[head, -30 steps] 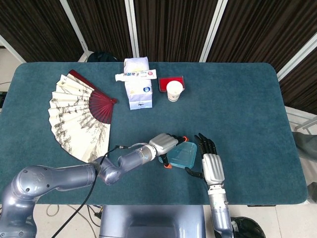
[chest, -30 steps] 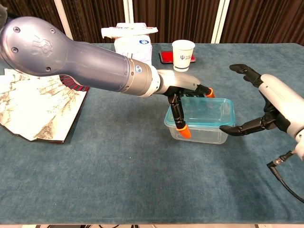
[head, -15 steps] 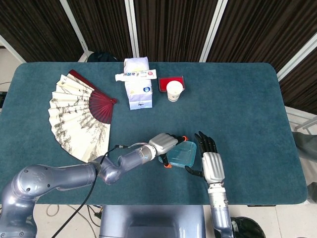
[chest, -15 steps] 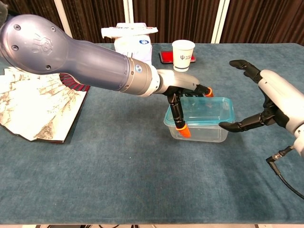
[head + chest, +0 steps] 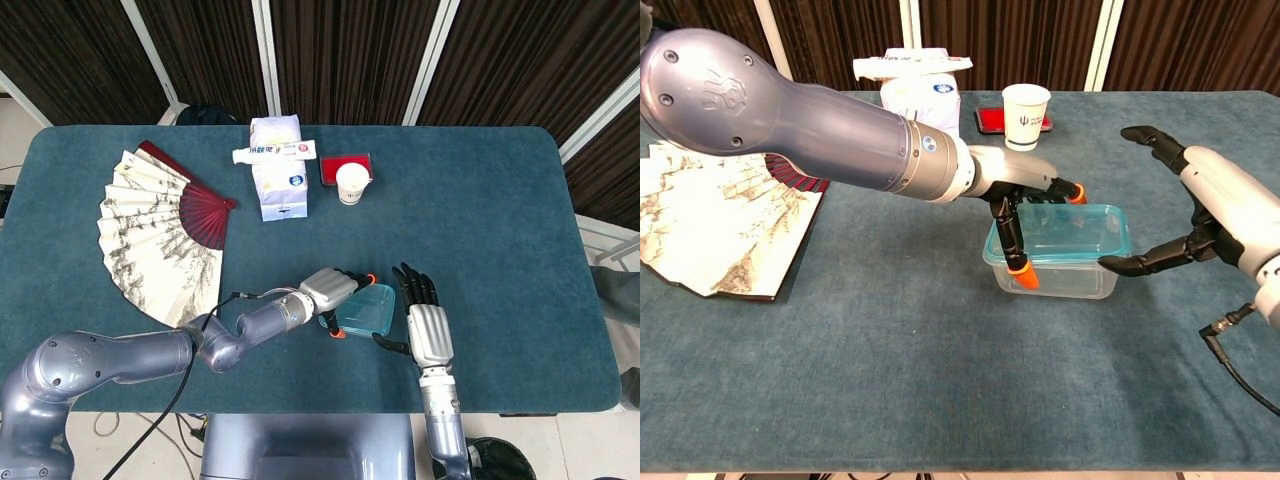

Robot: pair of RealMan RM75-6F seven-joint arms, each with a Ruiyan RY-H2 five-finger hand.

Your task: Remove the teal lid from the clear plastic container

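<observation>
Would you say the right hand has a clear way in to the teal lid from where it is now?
Probably yes. The right hand sits open just beside the teal lid, thumb tip near its right corner, with nothing between them. The left hand holds the container's far-left end, leaving the right side free.

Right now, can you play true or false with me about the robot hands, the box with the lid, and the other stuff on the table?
1. The teal lid is on the clear plastic container. True.
2. The left robot hand is at the container's left end, fingers over its edge. True.
3. The right robot hand holds the paper cup. False: the cup stands alone at the back of the table, and that hand is beside the container with fingers spread.
4. The paper fan is folded shut. False: it lies spread open.
5. A tube lies on top of the white package. True.
</observation>
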